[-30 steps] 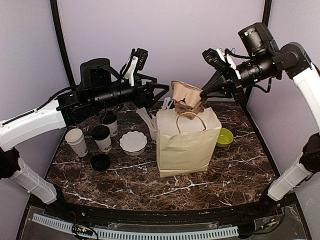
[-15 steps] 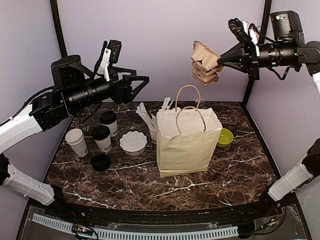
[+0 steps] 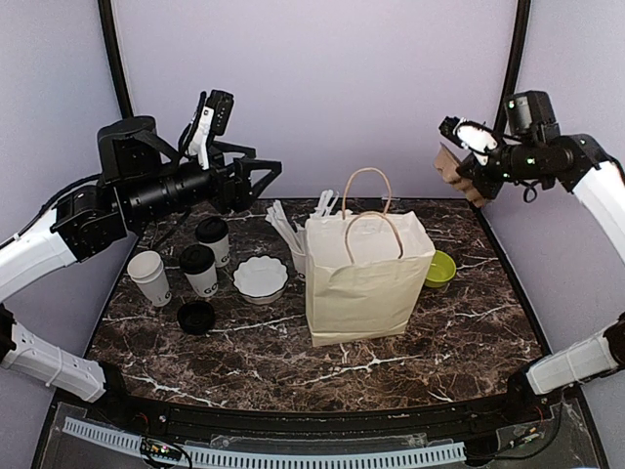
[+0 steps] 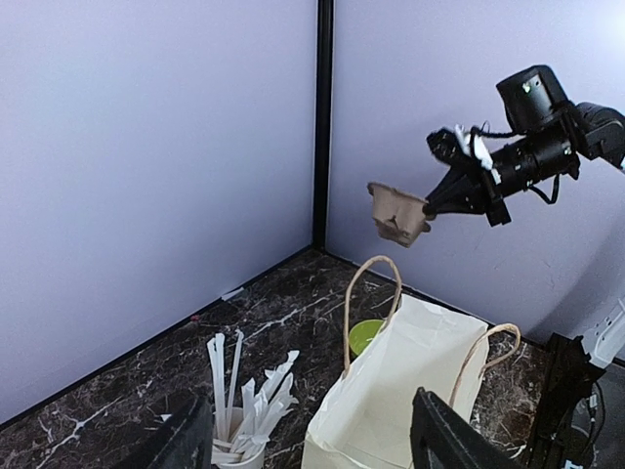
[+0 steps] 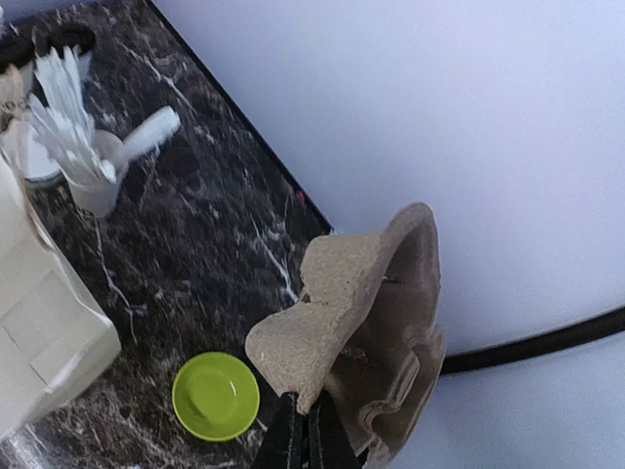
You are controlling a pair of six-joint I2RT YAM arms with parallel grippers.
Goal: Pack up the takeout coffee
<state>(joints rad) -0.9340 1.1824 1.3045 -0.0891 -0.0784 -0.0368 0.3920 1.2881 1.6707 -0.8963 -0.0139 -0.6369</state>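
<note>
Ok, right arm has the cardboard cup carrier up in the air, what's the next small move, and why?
Probably lower the cup carrier flat onto the bare table to the right of the bag. The right gripper pinches its edge and it hangs tilted, high at the back right; both lidded cups stand on the left, unloadable until it rests level.

The table [image 3: 439, 332] is dark brown-black marble streaked with thin white veins. At centre the paper bag [image 3: 363, 278] is pale cream with tan handles, and the small bowl [image 3: 439, 267] to its right is lime green. At left, the lower coffee cup [image 3: 200, 271] and the upper coffee cup [image 3: 213, 240] are white with black lettering and black lids. The scalloped bowl [image 3: 260, 277] and the straws [image 4: 244, 391] are white, the loose lid [image 3: 196, 317] is black, the pulp carrier [image 5: 361, 332] is grey-brown, and the walls [image 3: 322, 88] are pale lavender.
</note>
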